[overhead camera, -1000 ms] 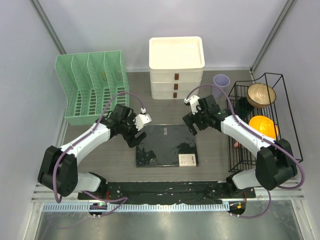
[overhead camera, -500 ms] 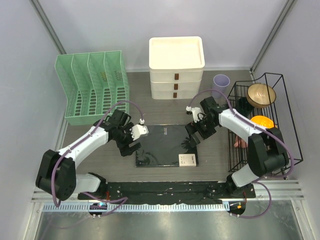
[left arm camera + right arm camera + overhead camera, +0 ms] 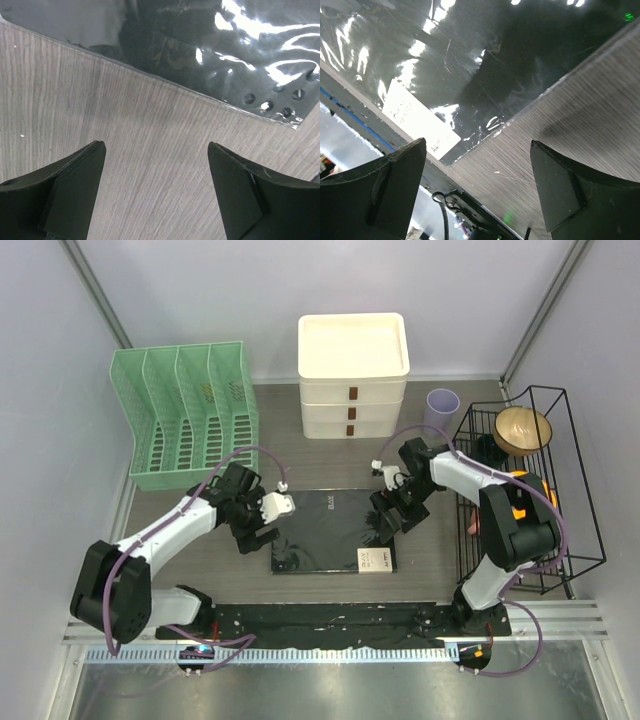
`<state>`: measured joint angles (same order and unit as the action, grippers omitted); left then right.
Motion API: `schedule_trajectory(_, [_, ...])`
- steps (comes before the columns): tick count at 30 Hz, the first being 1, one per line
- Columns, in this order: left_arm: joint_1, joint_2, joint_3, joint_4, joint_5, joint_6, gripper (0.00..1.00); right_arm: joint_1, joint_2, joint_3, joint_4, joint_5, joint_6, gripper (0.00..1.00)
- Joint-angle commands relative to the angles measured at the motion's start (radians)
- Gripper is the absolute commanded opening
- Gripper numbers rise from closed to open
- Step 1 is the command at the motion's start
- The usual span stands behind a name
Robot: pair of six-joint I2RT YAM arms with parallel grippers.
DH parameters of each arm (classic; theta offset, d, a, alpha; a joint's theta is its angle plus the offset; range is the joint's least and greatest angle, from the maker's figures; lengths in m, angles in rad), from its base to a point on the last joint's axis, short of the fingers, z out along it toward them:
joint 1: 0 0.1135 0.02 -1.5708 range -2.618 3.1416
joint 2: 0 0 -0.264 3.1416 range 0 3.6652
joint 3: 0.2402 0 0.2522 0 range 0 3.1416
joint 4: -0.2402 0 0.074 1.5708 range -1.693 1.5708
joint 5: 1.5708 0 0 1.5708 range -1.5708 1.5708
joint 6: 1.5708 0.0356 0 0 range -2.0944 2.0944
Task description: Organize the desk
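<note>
A black notebook [image 3: 333, 532] in glossy wrap lies flat in the middle of the desk [image 3: 430, 555], with a white label [image 3: 375, 560] at its near right corner. My left gripper [image 3: 262, 532] stands open just off the notebook's left edge. In the left wrist view my left gripper [image 3: 156, 150] has only bare desk [image 3: 150, 120] between its fingers, and the notebook's edge [image 3: 210, 45] lies ahead. My right gripper [image 3: 386, 524] is open at the notebook's right edge. In the right wrist view my right gripper [image 3: 477, 145] is near the labelled corner [image 3: 417, 122], holding nothing.
A green file sorter [image 3: 185, 415] stands at the back left and stacked white drawers [image 3: 352, 375] at the back centre. A lilac cup [image 3: 443, 402] stands beside a black wire rack [image 3: 575, 490] holding a wooden bowl [image 3: 522, 430] and an orange bowl [image 3: 535, 490]. A black rail [image 3: 330, 618] lines the front edge.
Both grippers have come down and toward the front, from near the notebook's far corners to its left and right edges. The notebook has not moved.
</note>
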<state>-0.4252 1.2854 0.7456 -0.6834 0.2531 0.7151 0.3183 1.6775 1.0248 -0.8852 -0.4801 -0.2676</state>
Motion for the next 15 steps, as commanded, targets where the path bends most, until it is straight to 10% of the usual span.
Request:
schedule_trajectory(1, [0.003, 0.017, 0.003, 0.056, -0.015, -0.006, 0.88, -0.004, 0.034, 0.023, -0.031, -0.064, 0.005, 0.89])
schedule_trajectory(15, [0.003, 0.08, -0.005, 0.125, -0.048, -0.078, 0.88, -0.005, 0.171, 0.018, -0.031, -0.201, 0.025, 0.85])
